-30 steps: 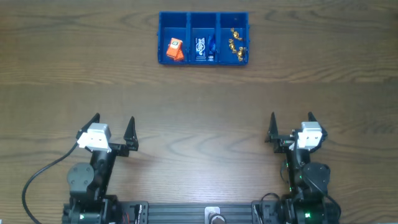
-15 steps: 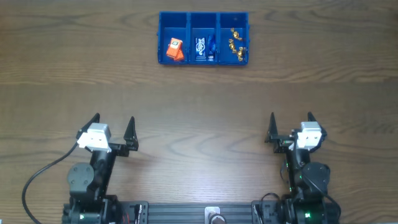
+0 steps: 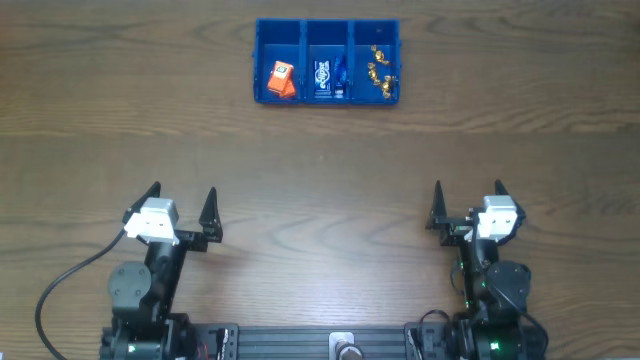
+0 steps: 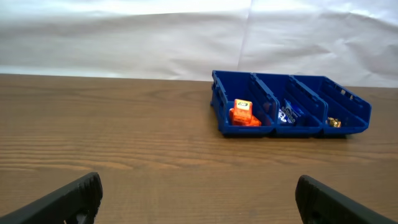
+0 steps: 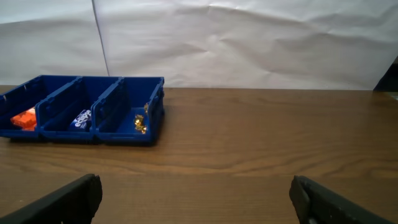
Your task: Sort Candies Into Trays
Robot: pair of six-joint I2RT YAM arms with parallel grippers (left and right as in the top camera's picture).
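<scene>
Well ahead of both pincers sits the blue tray point(image 3: 260, 50), far across the wooden table point(image 3: 320, 200), and neither pincer touches it. It has three bins. Orange candies point(image 3: 281, 80) lie in the bin on the side of the left pincer point(image 3: 184, 190), blue-wrapped candies point(image 3: 327, 77) in the middle bin, and gold candies point(image 3: 381, 72) in the bin on the side of the right pincer point(image 3: 468, 186). Both pincers hang well above the table near their own bases, fingers spread wide, holding nothing.
</scene>
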